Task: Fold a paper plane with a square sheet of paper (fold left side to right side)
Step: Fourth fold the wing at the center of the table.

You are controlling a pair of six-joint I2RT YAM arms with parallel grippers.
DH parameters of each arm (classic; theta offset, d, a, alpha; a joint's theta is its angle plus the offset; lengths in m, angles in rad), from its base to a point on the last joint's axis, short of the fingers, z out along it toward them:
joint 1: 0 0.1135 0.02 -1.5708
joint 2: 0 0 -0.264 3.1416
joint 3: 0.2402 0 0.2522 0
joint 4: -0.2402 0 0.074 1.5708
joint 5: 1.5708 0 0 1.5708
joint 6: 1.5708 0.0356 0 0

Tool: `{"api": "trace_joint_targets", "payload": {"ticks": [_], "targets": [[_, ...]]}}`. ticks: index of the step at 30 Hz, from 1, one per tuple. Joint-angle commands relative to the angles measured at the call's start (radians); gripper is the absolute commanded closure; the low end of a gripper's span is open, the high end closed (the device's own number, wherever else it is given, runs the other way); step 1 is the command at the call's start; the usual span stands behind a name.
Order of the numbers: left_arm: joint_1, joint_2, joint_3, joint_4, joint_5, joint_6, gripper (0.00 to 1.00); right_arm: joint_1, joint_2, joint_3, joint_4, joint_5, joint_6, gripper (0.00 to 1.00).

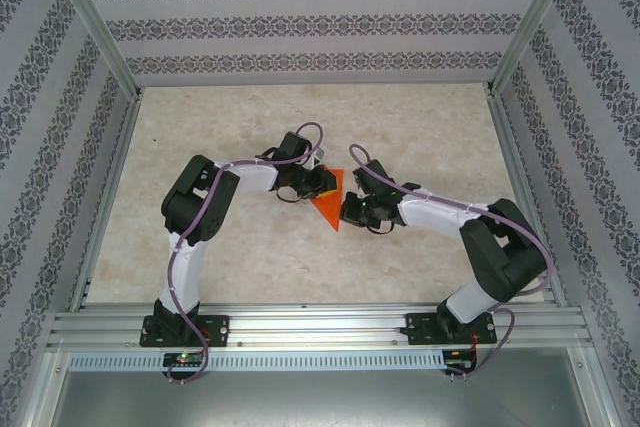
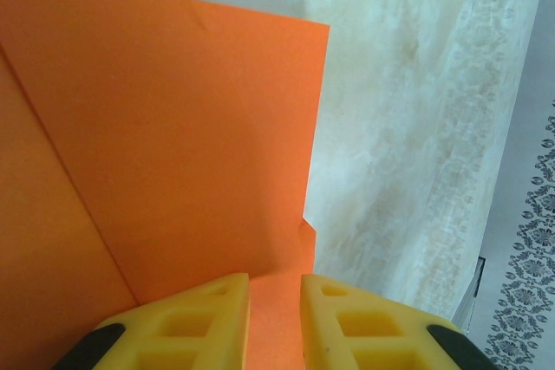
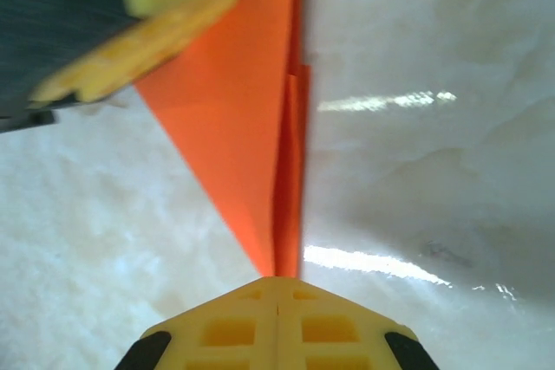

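The orange paper (image 1: 330, 205) lies on the table (image 1: 420, 127) right between the two grippers, creased into a long triangle with a sharp point. The right gripper (image 3: 277, 288) has its fingers pressed together, and the paper's point runs straight into their tips. From here I can't say whether the point is nipped between them or merely pinned under them. The left gripper (image 2: 275, 283) sits over the wide end with its fingers (image 2: 208, 318) a little spread. Orange shows in the gap and stretches away ahead of them, with a crease slanting off to their left.

This looks to me like the fold of one side over the other along the centre line. To do it well, the left gripper should anchor the wide end so the sheet cannot pivot. The right should then carry its side across low and flat, matching edge to edge at the wide end before any pressing. After that, the crease is best firmed from the point outward. Thin paper like this will likely buckle or skid on the smooth table if shoved, and lifting it high could drag the wide end free.
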State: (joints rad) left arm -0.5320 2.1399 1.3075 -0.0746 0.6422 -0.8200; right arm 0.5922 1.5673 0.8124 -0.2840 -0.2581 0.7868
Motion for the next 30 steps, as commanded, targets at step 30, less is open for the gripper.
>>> {"api": "trace_joint_targets", "payload": {"ticks": [30], "targets": [[0.015, 0.066, -0.008, -0.048, -0.105, 0.029, 0.76, 0.041, 0.148, -0.072, 0.096, 0.032, 0.144, 0.97]]}}
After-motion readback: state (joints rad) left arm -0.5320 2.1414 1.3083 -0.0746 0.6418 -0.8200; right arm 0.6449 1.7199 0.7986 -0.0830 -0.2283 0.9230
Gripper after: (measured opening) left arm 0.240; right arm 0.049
